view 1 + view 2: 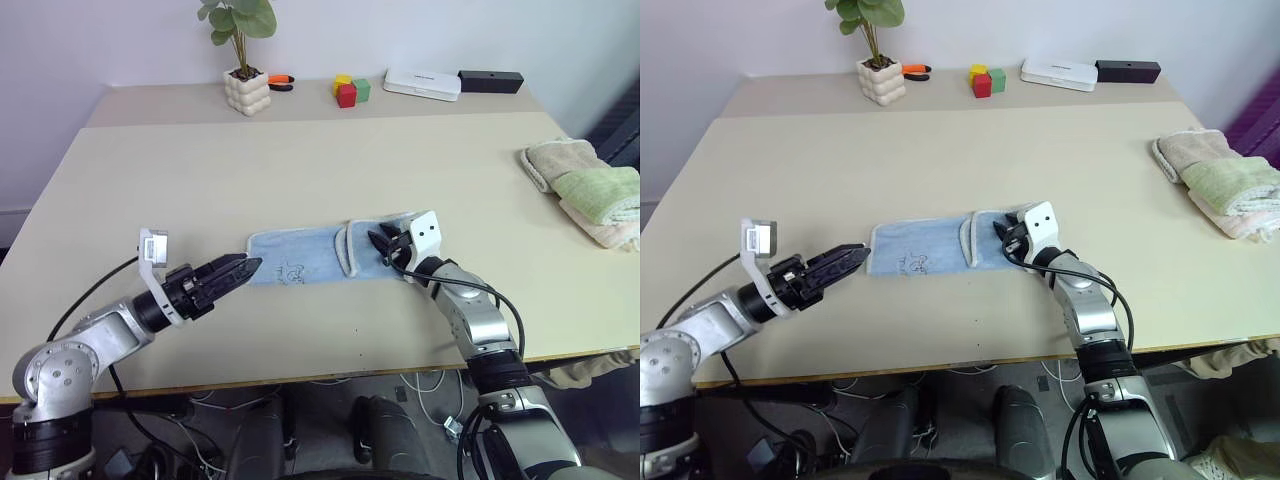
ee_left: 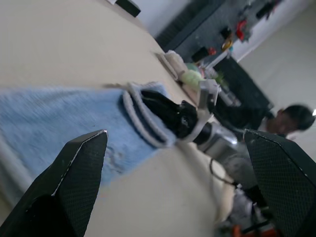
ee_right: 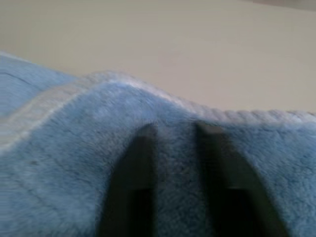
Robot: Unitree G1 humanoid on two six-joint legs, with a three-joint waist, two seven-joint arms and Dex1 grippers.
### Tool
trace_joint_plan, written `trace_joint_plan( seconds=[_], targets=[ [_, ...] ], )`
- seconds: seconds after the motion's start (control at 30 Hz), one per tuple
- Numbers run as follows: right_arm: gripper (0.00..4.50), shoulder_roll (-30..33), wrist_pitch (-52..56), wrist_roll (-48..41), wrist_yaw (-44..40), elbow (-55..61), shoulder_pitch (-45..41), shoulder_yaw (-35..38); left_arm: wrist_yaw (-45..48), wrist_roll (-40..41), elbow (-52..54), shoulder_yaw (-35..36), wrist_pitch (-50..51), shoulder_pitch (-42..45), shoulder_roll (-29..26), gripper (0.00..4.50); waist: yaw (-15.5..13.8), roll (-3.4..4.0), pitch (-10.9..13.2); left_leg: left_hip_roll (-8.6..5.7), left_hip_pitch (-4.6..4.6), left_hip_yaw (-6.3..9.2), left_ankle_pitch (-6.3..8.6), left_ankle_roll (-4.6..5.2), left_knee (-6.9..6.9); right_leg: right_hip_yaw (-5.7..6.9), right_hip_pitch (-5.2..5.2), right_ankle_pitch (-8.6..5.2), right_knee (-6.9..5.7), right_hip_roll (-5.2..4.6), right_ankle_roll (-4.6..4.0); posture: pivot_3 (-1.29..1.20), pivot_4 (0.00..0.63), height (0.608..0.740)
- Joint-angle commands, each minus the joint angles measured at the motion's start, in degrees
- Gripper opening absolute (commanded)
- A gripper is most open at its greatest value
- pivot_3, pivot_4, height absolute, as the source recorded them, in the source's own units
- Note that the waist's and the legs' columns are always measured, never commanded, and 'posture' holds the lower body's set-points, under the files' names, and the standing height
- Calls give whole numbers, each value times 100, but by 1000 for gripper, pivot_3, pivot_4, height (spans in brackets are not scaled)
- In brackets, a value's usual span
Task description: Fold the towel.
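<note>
Left gripper point(image 1: 246, 267), jaws wide, hovered at the towel's point(image 1: 300, 260) nine o'clock end; right gripper point(image 1: 384, 243), part-open, pressed the folded flap. Next probably another fold.

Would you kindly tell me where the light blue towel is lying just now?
In the left eye view, the light blue towel lies on the near middle of the table, between the left end effector and the right end effector.

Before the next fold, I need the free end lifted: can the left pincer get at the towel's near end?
Probably yes. The left pincer stands open right at the towel's end, with bare table around it and nothing between.
</note>
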State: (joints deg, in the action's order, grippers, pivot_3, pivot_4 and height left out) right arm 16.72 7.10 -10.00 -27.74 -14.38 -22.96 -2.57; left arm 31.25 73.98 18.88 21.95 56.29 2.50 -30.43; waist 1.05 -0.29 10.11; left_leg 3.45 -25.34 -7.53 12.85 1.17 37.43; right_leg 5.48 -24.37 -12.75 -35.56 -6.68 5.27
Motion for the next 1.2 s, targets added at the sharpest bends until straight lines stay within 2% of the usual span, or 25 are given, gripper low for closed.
trace_joint_plan(
  seconds=[0.03, 0.1, 0.17, 0.27, 0.37, 0.43, 0.6, 0.87, 0.97, 1.1, 1.13, 1.17, 1.2],
  targets=[
    [3432, 116, 23, -276, -189, 613, -170, 275, -1110, 1180, 300, 250, -65, -348, 338, 4500, -3, 2, 1, 0, -1, -1, 0, 0, 0, -1, -2, 0, 0, 0, 0, 0, 150, 740],
    [4446, 221, 131, -441, -383, 873, -217, 365, -1803, 1824, 408, 252, -276, -570, 598, 4500, -14, 2, 1, 0, -2, 1, 0, 0, 0, -2, -3, 0, 0, -2, 0, 0, 150, 740],
    [4446, 412, 161, -572, -637, 1152, -251, 430, -2162, 1840, 689, 180, -393, -935, 713, 4500, -26, 2, 1, 0, -3, 2, 1, 1, 2, -2, -4, 0, 0, -4, -1, 0, 150, 740],
    [4446, 981, 548, -1056, -1438, 1721, -182, 531, -2523, 1680, 930, -1, -522, -1521, 838, 4500, -37, 4, 1, -3, -2, 0, 2, 2, -1, -2, -4, -4, 4, -5, -10, 0, 150, 740],
    [4446, 1366, 944, -1453, -1933, 2052, -69, 567, -2718, 1396, 903, -193, -685, -1656, 900, 4500, -57, 2, 0, -4, -3, 2, 4, 1, -1, -1, -4, -13, 10, -5, -26, 0, 150, 740],
    [4446, 1570, 1011, -1399, -2079, 2106, -58, 529, -3130, 1549, 738, -311, -809, -1634, 1088, 4500, -58, 2, -1, -3, -2, 3, 10, -10, 1, -1, -3, -13, 12, -4, -30, 0, 150, 740],
    [4446, 1464, 1072, -1288, -1961, 2210, -20, 411, -3848, 1887, 516, -572, -1131, -1442, 1612, 4500, -57, 4, -2, -5, -4, 1, 6, 1, 1, -2, -1, -11, 23, -8, -33, 0, 150, 740],
    [4446, 1404, 1057, -1135, -1701, 2245, 31, 410, -3991, 1819, 148, -888, -978, -1029, 1378, 4500, -96, 7, -4, -11, -3, 0, 5, 4, 4, -2, 3, -10, 22, -8, -32, 0, 150, 740],
    [4446, 1408, 1045, -1099, -1636, 2181, -16, 459, -4341, 1548, -127, -992, -1093, -744, 1472, 4500, -169, 9, -7, -13, -2, 1, 5, 4, 7, -2, 3, -9, 22, -9, -33, 0, 150, 740],
    [4446, 1415, 1012, -1030, -1554, 2203, 4, 450, -4709, 1578, -342, -1036, -1240, -371, 1712, 4500, -193, 16, -14, -14, -2, 4, 6, 5, 13, -1, 10, -9, 22, -10, -34, 0, 150, 740],
    [4500, 1424, 995, -1004, -1539, 2212, 15, 445, -4875, 1619, -393, -1045, -1266, -288, 1774, 3992, -191, 16, -14, -14, -2, 5, 6, 5, 15, -1, 12, -9, 22, -10, -34, 0, 150, 740],
    [4500, 1433, 992, -983, -1516, 2219, 31, 452, -4956, 1660, -379, -1039, -1356, -140, 1885, 3705, -190, 16, -14, -14, -2, 6, 6, 5, 16, -1, 13, -8, 22, -10, -34, 0, 150, 740],
    [4500, 1446, 983, -958, -1491, 2219, 47, 465, -5087, 1703, -356, -1046, -1429, 14, 1986, 3130, -190, 16, -14, -15, -2, 7, 5, 6, 17, -1, 13, -8, 21, -9, -34, 0, 150, 740]
  ],
)
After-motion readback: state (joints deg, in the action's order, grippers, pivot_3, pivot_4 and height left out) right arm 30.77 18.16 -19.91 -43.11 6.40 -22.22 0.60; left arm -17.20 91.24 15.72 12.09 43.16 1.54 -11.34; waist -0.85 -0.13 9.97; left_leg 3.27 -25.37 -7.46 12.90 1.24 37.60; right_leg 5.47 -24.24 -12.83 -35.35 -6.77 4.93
